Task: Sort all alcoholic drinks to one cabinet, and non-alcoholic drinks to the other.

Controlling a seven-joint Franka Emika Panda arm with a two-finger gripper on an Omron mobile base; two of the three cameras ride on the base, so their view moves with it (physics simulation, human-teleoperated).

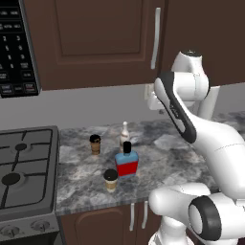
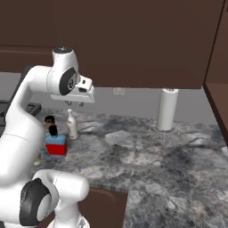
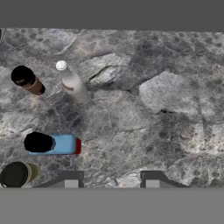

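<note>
Four drinks (image 3: 52, 144) on the counter (image 3: 166, 105), left of the raised, empty, open claw (image 3: 111, 180).

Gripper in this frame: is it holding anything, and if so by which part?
Nothing is held. The gripper hangs above the counter with bare marble between its fingertips.

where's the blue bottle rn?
The squat blue bottle stands on the marble counter right of the stove, between the two coffee cups, just in front of the slim pale bottle.
</note>
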